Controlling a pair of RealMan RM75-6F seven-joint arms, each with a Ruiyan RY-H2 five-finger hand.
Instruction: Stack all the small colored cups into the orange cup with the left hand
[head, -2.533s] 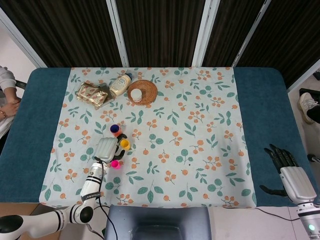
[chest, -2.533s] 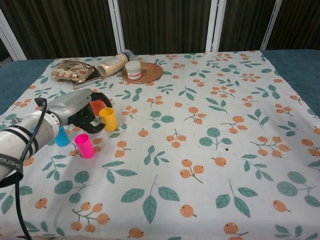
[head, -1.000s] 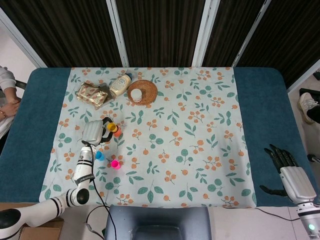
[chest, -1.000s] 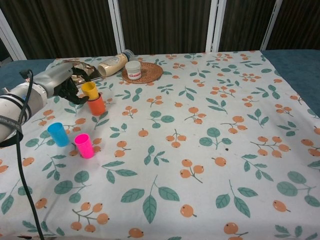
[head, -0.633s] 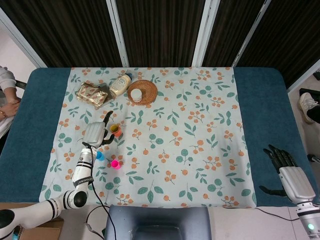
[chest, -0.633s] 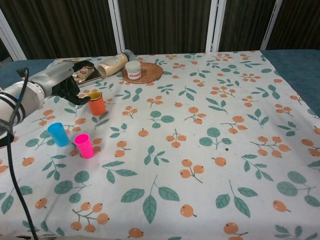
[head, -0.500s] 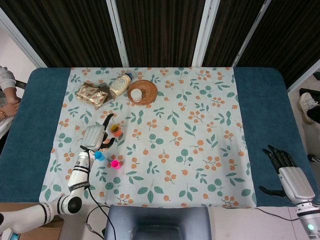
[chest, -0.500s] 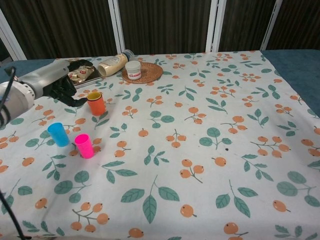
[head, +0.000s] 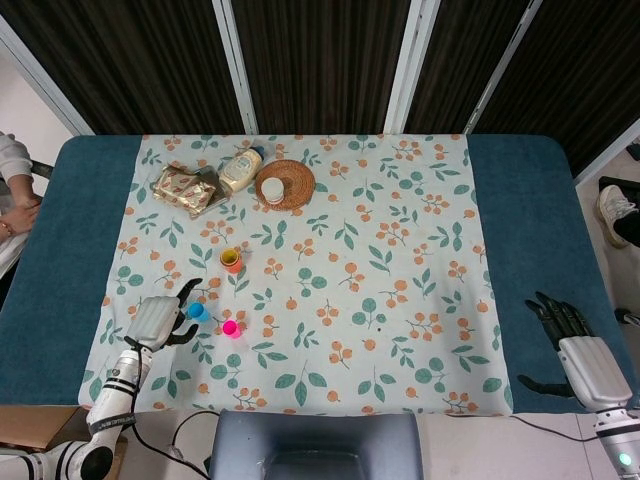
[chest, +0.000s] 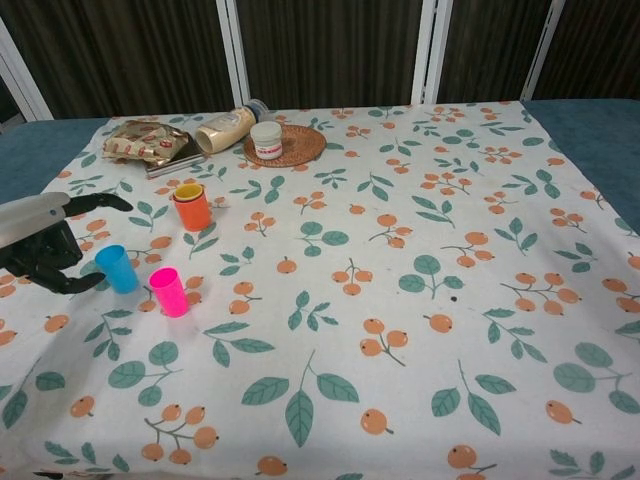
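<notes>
The orange cup (head: 231, 261) (chest: 191, 208) stands upright on the floral cloth with the yellow cup nested inside it, only a yellow rim showing. A blue cup (head: 199, 312) (chest: 117, 268) and a pink cup (head: 231, 328) (chest: 168, 291) stand side by side nearer the front edge. My left hand (head: 156, 320) (chest: 45, 246) hovers just left of the blue cup, open, fingers spread toward it and holding nothing. My right hand (head: 575, 350) hovers open above the blue table at the far right.
At the back left lie a snack packet (head: 184, 188), a tipped bottle (head: 240, 170) and a woven coaster (head: 285, 184) with a small white jar on it. A person's arm shows at the left edge.
My left hand let go of the yellow cup inside the orange cup, then drew back toward the front left and now sits beside the blue cup. The right hand has not moved.
</notes>
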